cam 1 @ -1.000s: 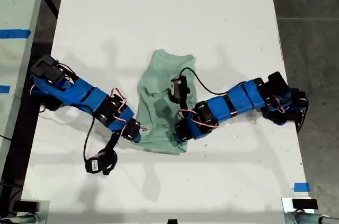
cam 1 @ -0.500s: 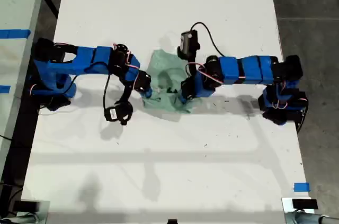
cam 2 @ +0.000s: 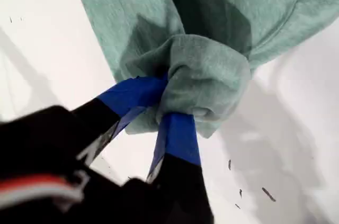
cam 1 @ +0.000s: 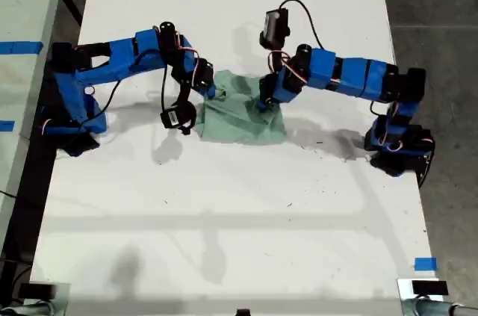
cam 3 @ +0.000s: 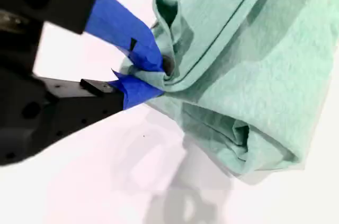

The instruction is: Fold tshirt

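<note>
The pale mint-green tshirt (cam 1: 243, 118) lies bunched and doubled over on the white table (cam 1: 224, 241), between the two blue arms. My first gripper (cam 1: 264, 101) belongs to the arm on the exterior view's right. It is shut on a thick wad of the tshirt (cam 2: 212, 70), with the gripper (cam 2: 168, 102) pinching the cloth between blue-taped fingers. My second gripper (cam 1: 211, 93), on the arm at the exterior view's left, is shut on a folded edge of the tshirt (cam 3: 254, 75); its tips (cam 3: 156, 75) close on the hem.
A blue tape mark (cam 1: 426, 264) sits near the table's corner at the exterior view's lower right. Another table with blue tape (cam 1: 21, 47) borders the exterior view's left. Dark floor (cam 1: 441, 25) runs along the exterior view's right. Small dark specks (cam 2: 267, 195) dot the tabletop.
Both arms swung from the lower part of the exterior view upward, each carrying a corner of the tshirt. The flat cloth has been drawn over itself into a shorter, bunched shape.
</note>
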Available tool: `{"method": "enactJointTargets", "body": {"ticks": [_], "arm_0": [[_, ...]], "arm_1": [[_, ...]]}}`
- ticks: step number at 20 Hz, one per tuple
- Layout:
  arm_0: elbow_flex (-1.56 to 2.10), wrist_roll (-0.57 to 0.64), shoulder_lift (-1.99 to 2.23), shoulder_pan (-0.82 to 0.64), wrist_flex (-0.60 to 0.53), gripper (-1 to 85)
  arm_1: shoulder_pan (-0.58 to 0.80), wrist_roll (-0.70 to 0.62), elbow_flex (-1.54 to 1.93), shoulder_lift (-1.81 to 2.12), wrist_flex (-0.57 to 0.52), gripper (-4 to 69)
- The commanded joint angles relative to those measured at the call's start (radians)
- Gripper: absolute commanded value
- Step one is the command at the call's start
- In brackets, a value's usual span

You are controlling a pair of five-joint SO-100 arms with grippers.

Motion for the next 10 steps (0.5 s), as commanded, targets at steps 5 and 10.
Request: {"method": "enactJointTargets", "body": {"ticks": [5, 10], "arm_0": [[-0.084, -0.008, 0.081, -0.178, 0.112, 46.8], [0.092, 0.072, 0.311, -0.344, 0.104, 44.6]], "arm_1": [[0.196, -0.086, 0.000, 0.143, 0.097, 32.5], [0.374, -0.183, 0.247, 0.414, 0.138, 28.4]]}}
